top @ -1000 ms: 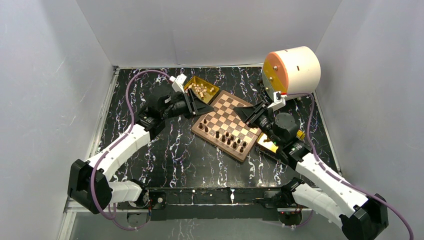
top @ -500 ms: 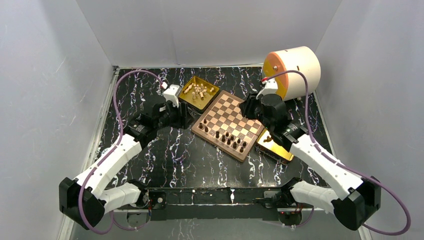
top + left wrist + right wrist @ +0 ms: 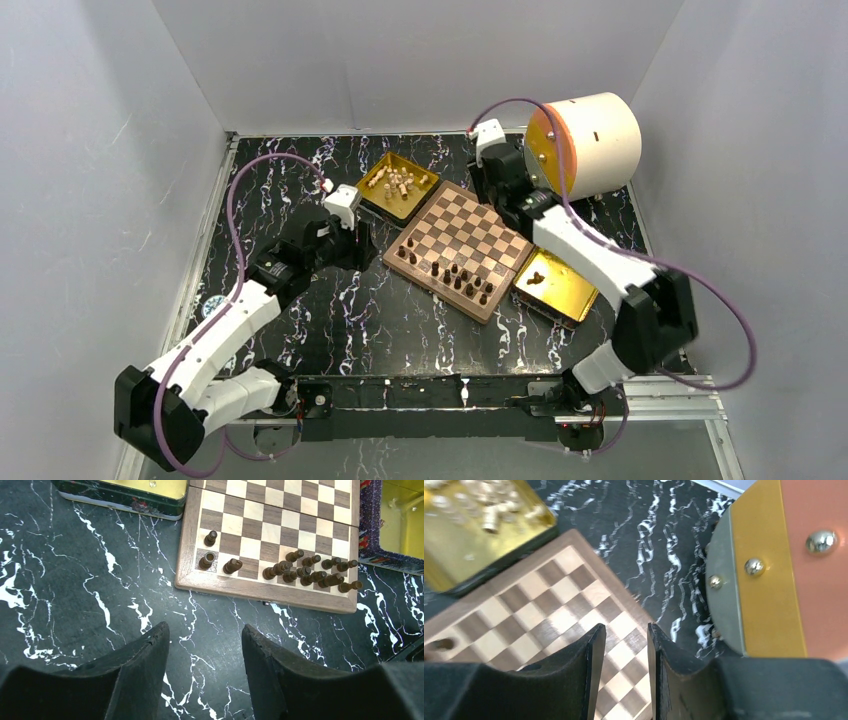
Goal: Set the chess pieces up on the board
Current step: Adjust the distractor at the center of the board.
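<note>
The left gripper hangs low over the marble table with its jaws spread and nothing between them. The board lies just ahead of its fingers, its near rim running crosswise to them. A crowd of dark pieces stands upright along the two rows closest to that rim, mostly ahead and to the right of the fingertips, with three more ahead and slightly left. The right gripper hovers over the board's opposite corner, its fingers parted by a narrower gap and also empty. No cream piece is on the board yet: the cream pieces lie heaped in a gold tray ahead and to the left of both sets of fingers. For the left arm it sits just past the board's corner, while the right arm would have to reach across the checks. So the left arm looks the nearer and better placed for the next pick. Which way each cream piece's long axis runs is hard to say, since they are small and jumbled, though most seem toppled. A second gold tray holds what looks like two dark pieces, nearer the right arm
</note>
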